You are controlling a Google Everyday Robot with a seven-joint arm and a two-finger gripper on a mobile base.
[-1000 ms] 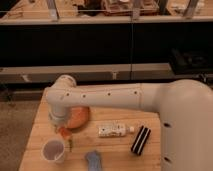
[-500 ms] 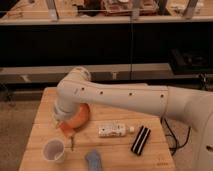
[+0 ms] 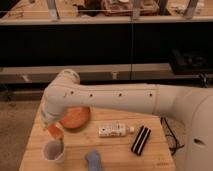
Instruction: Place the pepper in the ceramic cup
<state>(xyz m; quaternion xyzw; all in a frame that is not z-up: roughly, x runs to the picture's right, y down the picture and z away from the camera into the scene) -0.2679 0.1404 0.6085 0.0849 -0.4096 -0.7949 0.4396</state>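
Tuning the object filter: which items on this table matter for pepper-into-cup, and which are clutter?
Job items:
- pepper, at the gripper, just above the cup
- ceramic cup, front left of the table

Clutter:
- round orange bowl
- white bottle, lying flat
- black striped object
- blue item at the front edge

The arm's white elbow is covering most of the hand (image 3: 54, 131), so its fingers are staying hidden. It's also masking the orange bowl's (image 3: 75, 118) upper rim. The blue cloth (image 3: 94, 159) is running off the bottom edge.
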